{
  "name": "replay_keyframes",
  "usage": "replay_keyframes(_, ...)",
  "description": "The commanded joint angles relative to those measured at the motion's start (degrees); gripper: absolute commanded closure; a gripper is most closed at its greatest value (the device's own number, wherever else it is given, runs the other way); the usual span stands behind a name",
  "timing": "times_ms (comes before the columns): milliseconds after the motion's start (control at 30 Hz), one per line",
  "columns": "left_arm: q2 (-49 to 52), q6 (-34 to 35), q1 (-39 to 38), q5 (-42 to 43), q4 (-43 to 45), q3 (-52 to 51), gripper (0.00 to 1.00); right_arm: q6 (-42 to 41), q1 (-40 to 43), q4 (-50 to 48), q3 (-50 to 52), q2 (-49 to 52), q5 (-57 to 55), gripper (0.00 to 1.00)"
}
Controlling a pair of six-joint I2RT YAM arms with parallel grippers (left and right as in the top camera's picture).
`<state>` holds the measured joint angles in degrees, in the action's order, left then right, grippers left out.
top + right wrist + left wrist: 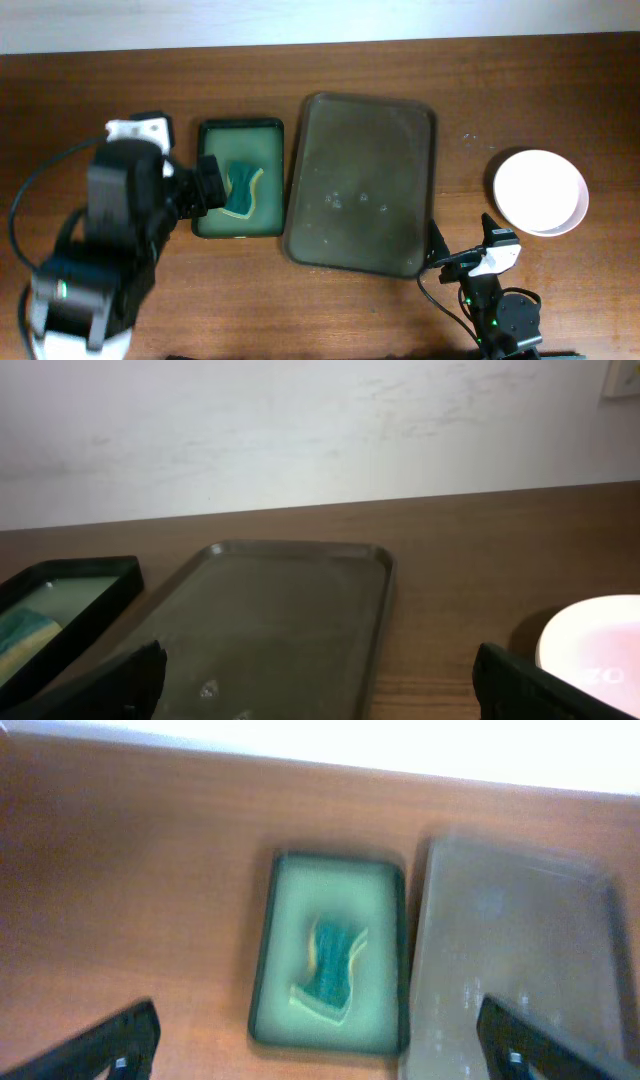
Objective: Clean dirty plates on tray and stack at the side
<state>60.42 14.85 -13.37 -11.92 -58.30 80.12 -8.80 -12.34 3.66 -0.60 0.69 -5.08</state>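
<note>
The large grey tray lies mid-table with a few water drops on it and no plate; it also shows in the left wrist view and the right wrist view. White plates sit stacked at the right, seen at the edge of the right wrist view. A blue-green sponge lies in the small green tray, also in the left wrist view. My left gripper is open and empty above that tray's near edge. My right gripper is open and empty at the tray's front right corner.
The small green tray sits just left of the grey tray. A white wall runs behind the table's far edge. Cables trail from the right arm base at the front edge.
</note>
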Motion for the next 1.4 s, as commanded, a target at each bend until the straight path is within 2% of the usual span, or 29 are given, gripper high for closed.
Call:
replay_keyframes(0, -10.9, -0.9, 0.0, -4.9, 13.6, -15.5, 0.0, 0.2, 0.4, 0.5, 0.3, -0.2, -0.1, 0.02)
replay_keyframes(167, -31.8, -0.8, 0.6, -5.0, 34.5, -44.8, 0.0, 0.2, 0.4, 0.5, 0.3, -0.2, 0.0, 0.02)
replay_keyframes(267, -43.5, -0.8, 3.1, -4.4, 43.7, -57.3, 0.0, 0.2, 0.4, 0.5, 0.3, -0.2, 0.0, 0.01)
replay_keyframes(400, -59.4, -0.8, 5.6, -3.6, 45.9, -67.4, 0.0, 0.2, 0.4, 0.5, 0.3, -0.2, -0.1, 0.02)
replay_keyframes(567, -60.2, -0.4, 6.3, -3.1, 58.6, -80.0, 0.01, 0.2, 0.4, 0.5, 0.3, -0.2, 0.0, 0.02)
replay_keyframes(600, -60.2, -0.4, 6.4, -3.3, 54.9, -79.6, 0.0, 0.2, 0.4, 0.5, 0.3, -0.2, 0.0, 0.02)
replay_keyframes(1367, -60.1, -0.4, 6.4, -3.3, 55.0, -79.6, 0.0, 0.2, 0.4, 0.5, 0.3, -0.2, 0.0, 0.02)
